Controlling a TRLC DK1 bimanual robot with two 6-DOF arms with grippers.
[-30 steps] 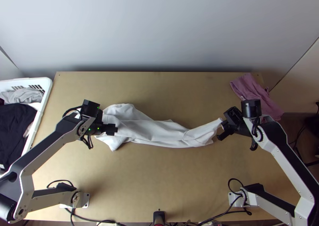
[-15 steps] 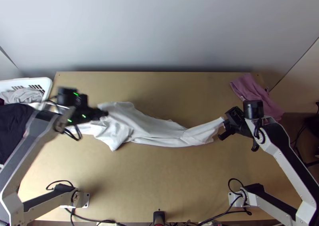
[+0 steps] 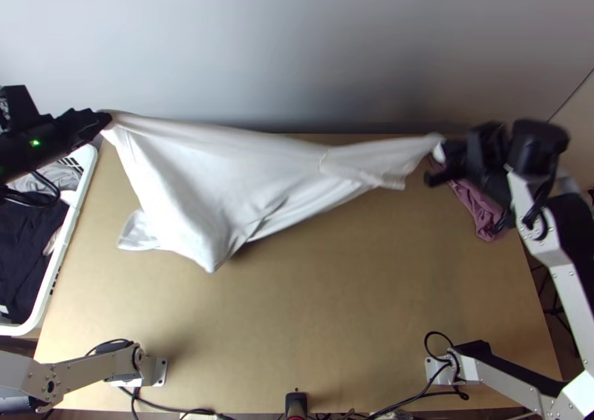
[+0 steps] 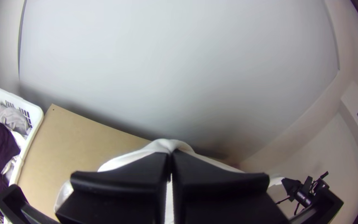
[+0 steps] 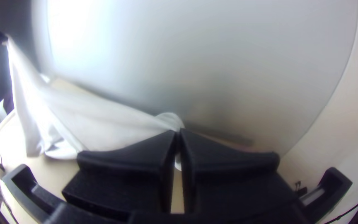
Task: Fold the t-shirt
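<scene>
- jaws?
- both closed, left gripper (image 3: 106, 119) and right gripper (image 3: 438, 155) each pinching an end of the white t-shirt (image 3: 208, 168).
- and the t-shirt?
- stretched between them, sagging over the table (image 3: 334, 309).

Nothing legible for you to read.
You can make out no words, labels, brands, numbers or signs, whether you look at the top view, the left wrist view or the right wrist view; no lettering reads clearly enough to quote.
</scene>
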